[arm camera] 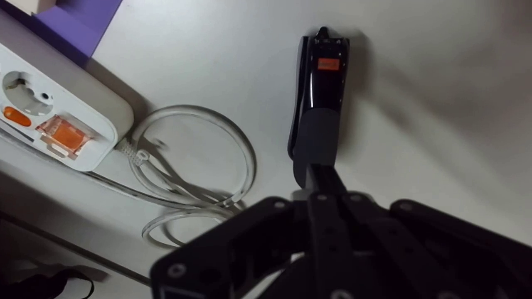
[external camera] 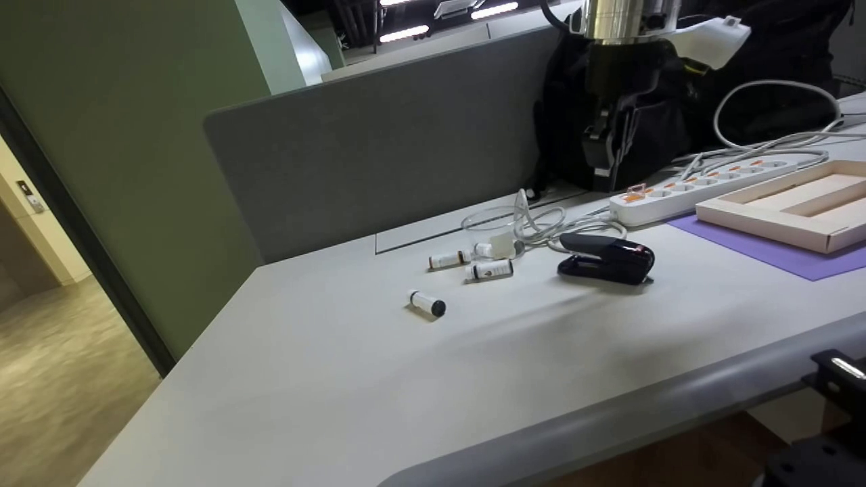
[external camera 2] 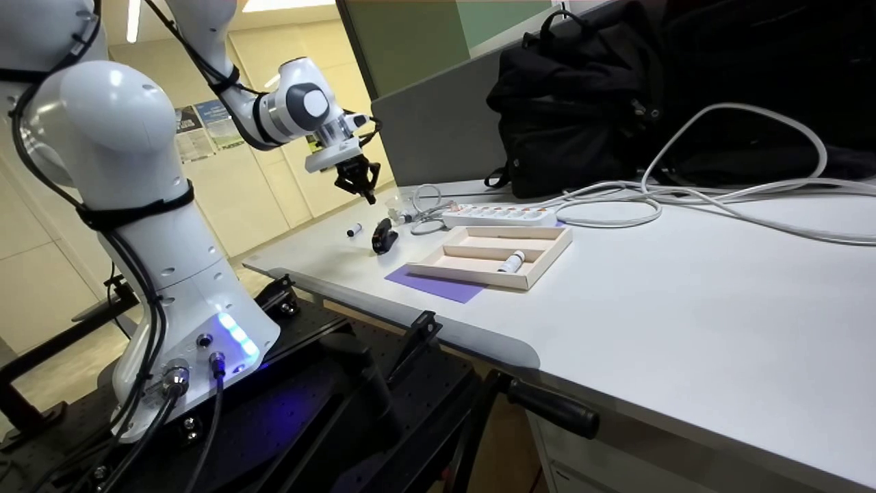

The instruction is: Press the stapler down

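Observation:
The black stapler [external camera: 612, 260] lies upright on the white table, its handle end raised with a gap above the base. It also shows in an exterior view [external camera 2: 384, 238] and in the wrist view [arm camera: 324, 91]. The glossy end carries an orange label in the wrist view. My gripper [external camera: 602, 182] hangs above the table, pointing down, apart from the stapler; it also shows in an exterior view [external camera 2: 371, 199]. In the wrist view the fingertips [arm camera: 326, 176] are together, with nothing seen between them, and overlap the stapler's matte handle end, hiding part of it.
Several small white cylinders [external camera: 426, 303] and a clear cup [external camera: 486, 220] lie beside the stapler. A white power strip [external camera: 703, 193] with looped cable, a wooden tray [external camera: 758, 228] on a purple sheet [external camera: 805, 268], a black backpack [external camera 2: 568, 123] and a grey partition [external camera: 392, 155] are nearby.

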Controlling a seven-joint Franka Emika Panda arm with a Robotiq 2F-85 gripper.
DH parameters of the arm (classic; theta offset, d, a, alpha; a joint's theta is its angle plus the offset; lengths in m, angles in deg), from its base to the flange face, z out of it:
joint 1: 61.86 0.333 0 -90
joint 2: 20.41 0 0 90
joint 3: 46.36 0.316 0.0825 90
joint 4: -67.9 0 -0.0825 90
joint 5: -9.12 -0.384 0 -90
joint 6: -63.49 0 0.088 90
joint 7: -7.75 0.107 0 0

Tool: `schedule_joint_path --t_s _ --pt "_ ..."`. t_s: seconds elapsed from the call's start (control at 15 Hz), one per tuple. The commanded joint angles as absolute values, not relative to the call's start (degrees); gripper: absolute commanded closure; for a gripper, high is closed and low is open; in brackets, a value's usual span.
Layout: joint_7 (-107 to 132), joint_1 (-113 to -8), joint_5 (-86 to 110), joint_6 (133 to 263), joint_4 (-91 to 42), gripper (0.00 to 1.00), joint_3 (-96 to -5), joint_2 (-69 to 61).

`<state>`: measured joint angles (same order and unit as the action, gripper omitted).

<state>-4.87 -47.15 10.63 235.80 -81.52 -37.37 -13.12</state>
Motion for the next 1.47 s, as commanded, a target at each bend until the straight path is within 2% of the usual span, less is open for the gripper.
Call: schedule_joint_path --t_s 0.0,0.6,1.4 --pt "-3.75 -49.98 11.01 232.77 -76.79 1.0 -35.83 -10.88" --pt "-8.71 -54.74 2.42 220.79 -66.16 1.0 -30.0 -3.48" --pt "-6.6 -53.79 4.56 214.35 -60.54 1.0 -31.73 3.35"
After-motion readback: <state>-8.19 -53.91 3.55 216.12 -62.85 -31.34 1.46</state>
